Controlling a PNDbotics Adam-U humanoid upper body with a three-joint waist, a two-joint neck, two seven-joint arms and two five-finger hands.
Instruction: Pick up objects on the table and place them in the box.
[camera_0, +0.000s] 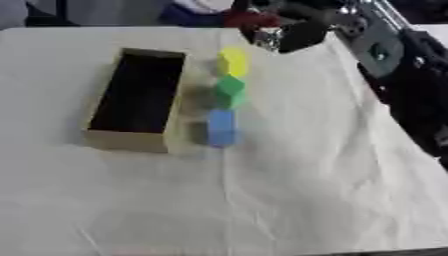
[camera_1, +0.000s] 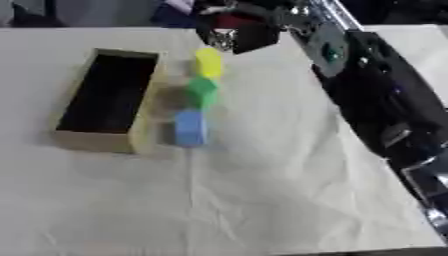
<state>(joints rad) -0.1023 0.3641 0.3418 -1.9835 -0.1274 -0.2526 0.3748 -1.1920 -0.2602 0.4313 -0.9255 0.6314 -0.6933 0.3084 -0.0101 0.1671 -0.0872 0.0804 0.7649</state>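
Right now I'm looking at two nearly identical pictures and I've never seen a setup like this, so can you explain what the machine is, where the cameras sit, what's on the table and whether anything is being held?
Both pictures come from a stereo camera in a humanoid robot's head, looking down at its work; one is the left eye view, the other the right eye view, taken at the same moment. The black and silver arm entering from the upper right is the robot's right arm, and its right hand is above the far end of the table, which is covered in a pale cloth. Whether its fingers are open or curled cannot be made out, and nothing is clearly held. The left hand is not shown. On the cloth is an open box, its inside dark. Beside it, in a row, are a yellow block, a green block and a blue block.
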